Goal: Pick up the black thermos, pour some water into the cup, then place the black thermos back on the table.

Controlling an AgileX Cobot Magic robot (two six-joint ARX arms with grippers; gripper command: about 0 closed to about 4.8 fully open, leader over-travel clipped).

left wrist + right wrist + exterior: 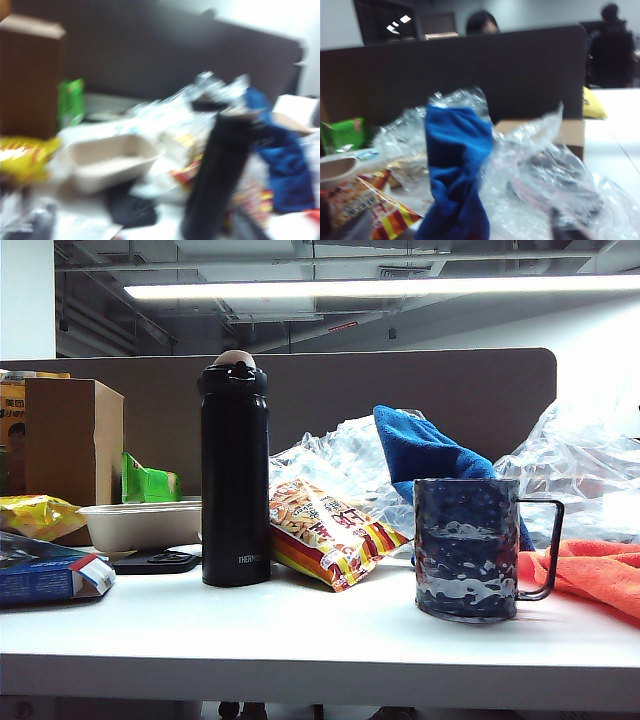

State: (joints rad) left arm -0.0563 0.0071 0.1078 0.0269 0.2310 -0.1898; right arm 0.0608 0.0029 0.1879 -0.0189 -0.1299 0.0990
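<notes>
Black thermos (pixel 235 472): upright, left of centre on the table (pixel 300 640), lid open, untouched. Cup (pixel 467 549): right, well apart from it. Left gripper, right gripper: jaws wide open. Nothing done; lift, pour, return all remain.

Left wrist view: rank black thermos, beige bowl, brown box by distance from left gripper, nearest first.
From the left gripper, low before the clutter:
1. black thermos, front, just ahead.
2. beige bowl, mid-depth, toward the box.
3. brown box, far back.
</notes>
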